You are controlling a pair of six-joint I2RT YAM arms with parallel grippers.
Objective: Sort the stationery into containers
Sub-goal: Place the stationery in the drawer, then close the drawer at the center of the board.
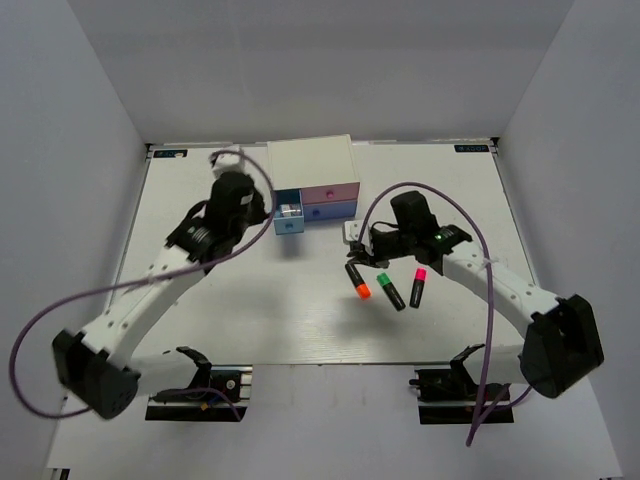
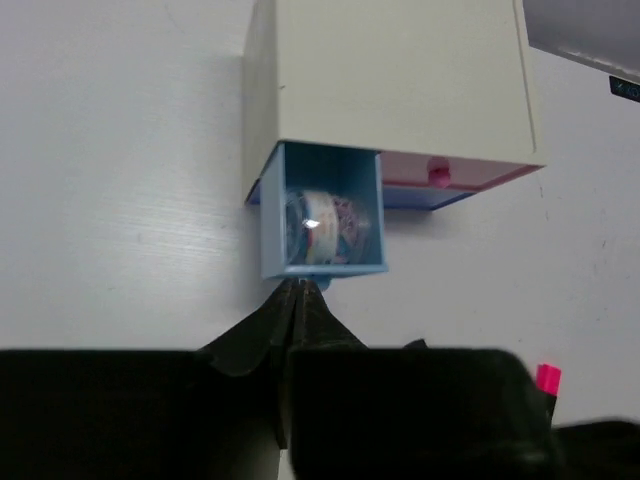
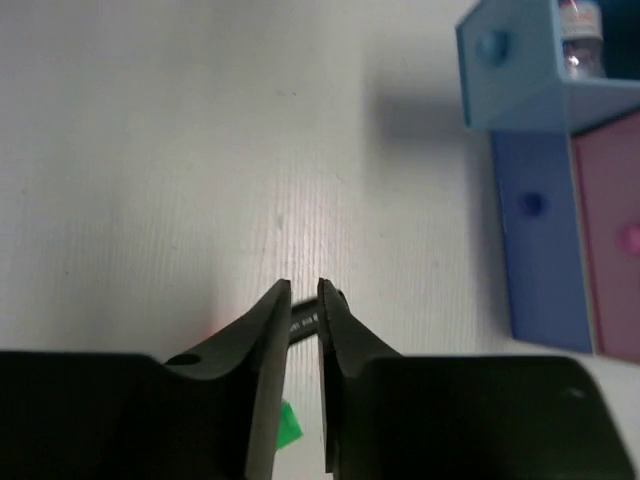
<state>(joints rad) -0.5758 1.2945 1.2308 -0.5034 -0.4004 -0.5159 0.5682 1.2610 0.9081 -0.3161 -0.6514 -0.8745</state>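
Observation:
The white drawer chest [image 1: 311, 163] stands at the back middle. Its left blue drawer [image 1: 289, 218] is pulled out; whitish and pinkish things [image 2: 322, 222] lie in it, too blurred to name. My left gripper [image 2: 297, 288] is shut and empty, its tips just in front of that drawer's front edge. My right gripper [image 3: 305, 300] is nearly shut and empty, above the black body of the orange-ended marker [image 1: 357, 280]. The green-ended marker [image 1: 390, 290] and the pink-ended marker [image 1: 418, 287] lie beside it on the table. The green end [image 3: 288, 425] shows below my right fingers.
The pink drawer [image 1: 333, 191] and the lower blue drawer [image 1: 333, 210] are closed, each with a small knob. The open drawer's knob [image 3: 487, 45] shows in the right wrist view. Grey walls surround the white table [image 1: 250, 310].

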